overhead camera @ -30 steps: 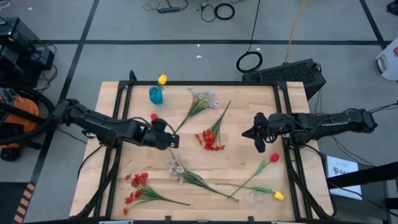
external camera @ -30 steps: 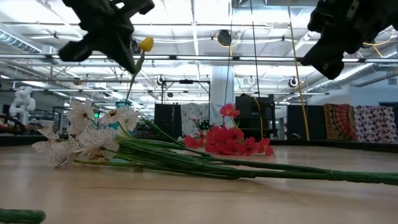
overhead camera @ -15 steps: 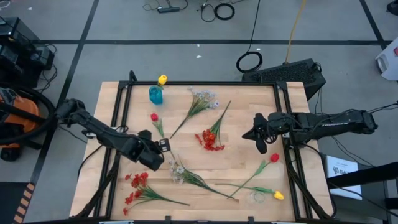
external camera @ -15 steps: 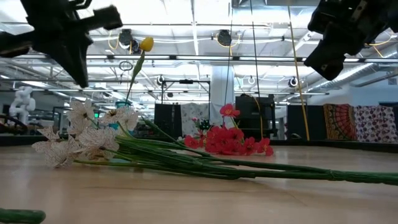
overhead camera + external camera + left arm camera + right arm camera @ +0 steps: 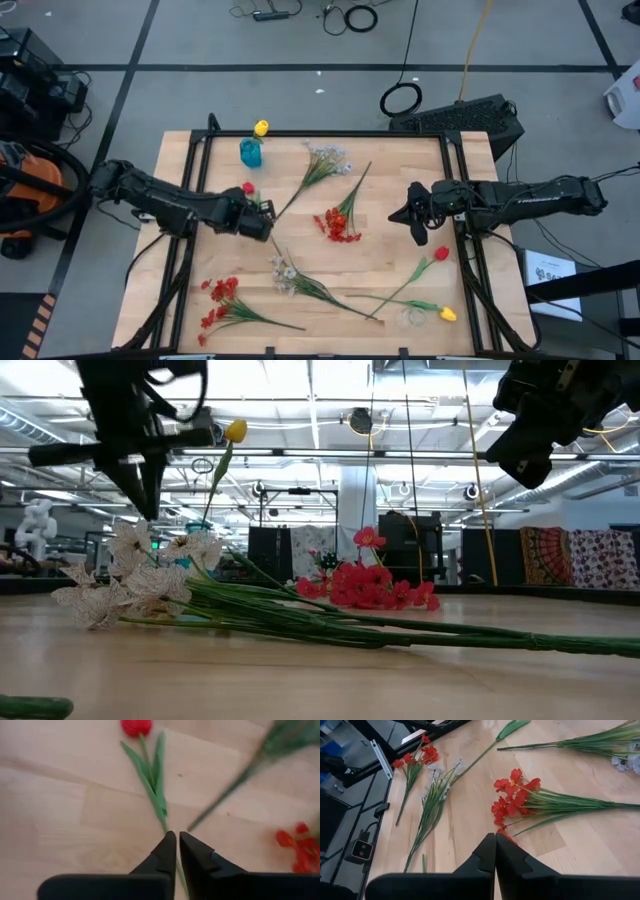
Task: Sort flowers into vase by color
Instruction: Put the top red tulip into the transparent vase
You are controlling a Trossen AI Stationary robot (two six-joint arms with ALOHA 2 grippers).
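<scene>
A red tulip [image 5: 248, 188] lies on the table, its stem [image 5: 150, 780] running toward the near edge. My left gripper [image 5: 264, 222] [image 5: 177, 836] stands over the stem's lower end, its fingers shut to a thin slit. The teal vase [image 5: 250, 153] stands near the far edge and holds a yellow tulip [image 5: 261, 128]. White sprigs [image 5: 325, 160] [image 5: 290, 272], red sprays [image 5: 340, 222] [image 5: 218, 298], another red tulip [image 5: 440, 254] and a yellow tulip [image 5: 447, 313] lie flat. My right gripper [image 5: 418, 236] [image 5: 495, 836] waits shut at the right side. My left gripper comes at the red tulip's stem near its lower end [image 5: 166, 824], pointing along it. The stem shows green through the slit between the fingers, but I cannot tell whether they touch it. The tulip lies flat on the table.
The flowers are scattered over the wooden table [image 5: 400, 160]. A black frame [image 5: 190, 170] runs along its left, right and far edges. Bare wood shows between the red spray [image 5: 512, 795] and my right gripper.
My left gripper swung toward the table's near edge, away from the red tulip, then came back toward the far edge and now stands over the stem's lower end. The tulip has stayed where it lay.
</scene>
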